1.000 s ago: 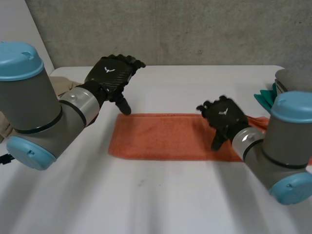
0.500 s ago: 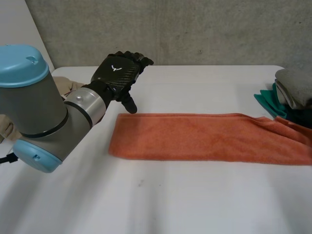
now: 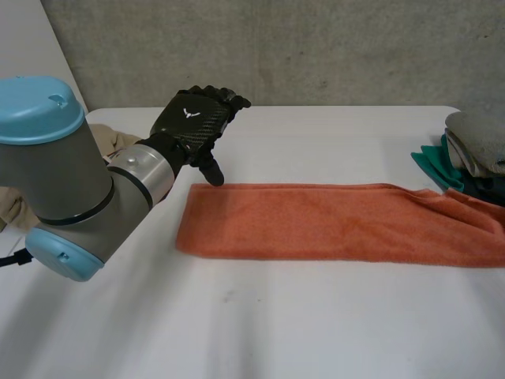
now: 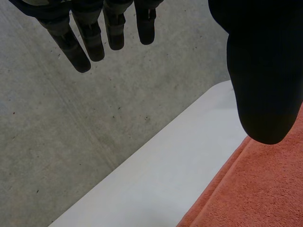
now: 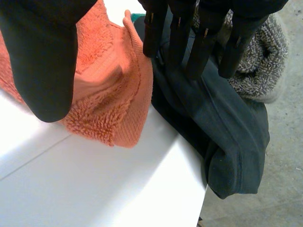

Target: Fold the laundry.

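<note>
Far left, a crumpled beige cloth (image 3: 104, 139) lies behind the left arm (image 3: 63, 181). The left hand (image 3: 193, 122) hovers over the far left corner of the orange towel (image 3: 331, 221), its fingers straight and spread and its thumb hanging down over the towel's far edge, with nothing held. The towel lies flat as a long folded strip across the white table (image 3: 276, 332). There is plenty of bare tabletop in front of it, and a clear band behind it too. To the right, its end bunches up at the table's edge against a pile of teal cloth (image 3: 430, 164), grey knit (image 3: 477, 138) and a dark garment (image 5: 222, 137) that droops past that edge. The right hand (image 5: 42, 66) hangs over that bunched end, fingers straight, empty.
</note>
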Available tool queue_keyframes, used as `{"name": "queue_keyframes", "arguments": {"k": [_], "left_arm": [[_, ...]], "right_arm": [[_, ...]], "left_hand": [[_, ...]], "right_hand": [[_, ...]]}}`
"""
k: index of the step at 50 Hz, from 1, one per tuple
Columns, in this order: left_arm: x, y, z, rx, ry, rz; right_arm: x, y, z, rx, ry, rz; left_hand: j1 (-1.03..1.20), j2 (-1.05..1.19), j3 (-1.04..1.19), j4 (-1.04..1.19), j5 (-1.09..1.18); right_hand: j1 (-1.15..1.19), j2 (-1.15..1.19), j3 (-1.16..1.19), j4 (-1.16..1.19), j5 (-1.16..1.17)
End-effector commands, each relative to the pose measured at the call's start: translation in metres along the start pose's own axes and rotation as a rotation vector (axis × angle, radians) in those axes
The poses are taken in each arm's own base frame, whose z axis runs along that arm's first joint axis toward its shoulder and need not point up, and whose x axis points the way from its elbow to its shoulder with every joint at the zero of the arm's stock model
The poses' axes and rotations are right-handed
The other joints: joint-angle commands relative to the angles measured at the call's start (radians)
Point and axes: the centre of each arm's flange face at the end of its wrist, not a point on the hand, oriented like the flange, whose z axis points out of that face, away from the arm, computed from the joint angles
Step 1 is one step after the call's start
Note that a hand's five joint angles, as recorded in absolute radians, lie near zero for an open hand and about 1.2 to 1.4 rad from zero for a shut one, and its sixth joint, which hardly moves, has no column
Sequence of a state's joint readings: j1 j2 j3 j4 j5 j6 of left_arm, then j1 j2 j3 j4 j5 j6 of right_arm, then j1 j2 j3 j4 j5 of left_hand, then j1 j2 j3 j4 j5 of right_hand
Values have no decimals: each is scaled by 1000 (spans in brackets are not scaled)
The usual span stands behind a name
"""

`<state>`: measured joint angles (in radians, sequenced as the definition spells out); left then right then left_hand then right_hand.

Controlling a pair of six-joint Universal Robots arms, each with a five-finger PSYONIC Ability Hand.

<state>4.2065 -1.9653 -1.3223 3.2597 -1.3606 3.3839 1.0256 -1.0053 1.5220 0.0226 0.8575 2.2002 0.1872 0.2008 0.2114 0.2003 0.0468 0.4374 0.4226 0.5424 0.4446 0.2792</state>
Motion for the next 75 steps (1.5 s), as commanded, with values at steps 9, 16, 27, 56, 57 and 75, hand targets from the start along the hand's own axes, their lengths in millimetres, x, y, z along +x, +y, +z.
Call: {"name": "queue_keyframes", "arguments": {"k": [9, 16, 27, 56, 57, 75], "left_arm": [[-1, 2, 1, -2, -2, 0], [-2, 0, 1, 3, -7, 1], [-25, -13, -3, 32, -64, 7], [-124, -7, -41, 7, -278, -31], [-125, -6, -41, 7, -279, -33], [-109, -9, -34, 9, -257, -51]], "right_arm": [[-6, 13, 15, 18, 8, -3], [-7, 1, 17, 77, 39, 26], [-53, -145, -1, 343, 3, -5], [-454, -248, -49, 901, -676, -374], [-462, -243, -51, 897, -688, -382], [-334, -273, -38, 497, -349, -121]], "left_hand": [[-13, -26, -37, -26, -47], [-13, -26, -37, -26, -47], [-13, -26, -37, -26, -47], [-13, -26, -37, -26, -47], [-13, -26, -37, -26, -47], [-13, -26, -37, -26, -47]], "right_hand": [[522, 537, 417, 515, 506], [959, 974, 854, 952, 943], [959, 974, 854, 952, 943], [959, 974, 854, 952, 943], [959, 974, 854, 952, 943], [-263, -248, -368, -270, -279]]}}
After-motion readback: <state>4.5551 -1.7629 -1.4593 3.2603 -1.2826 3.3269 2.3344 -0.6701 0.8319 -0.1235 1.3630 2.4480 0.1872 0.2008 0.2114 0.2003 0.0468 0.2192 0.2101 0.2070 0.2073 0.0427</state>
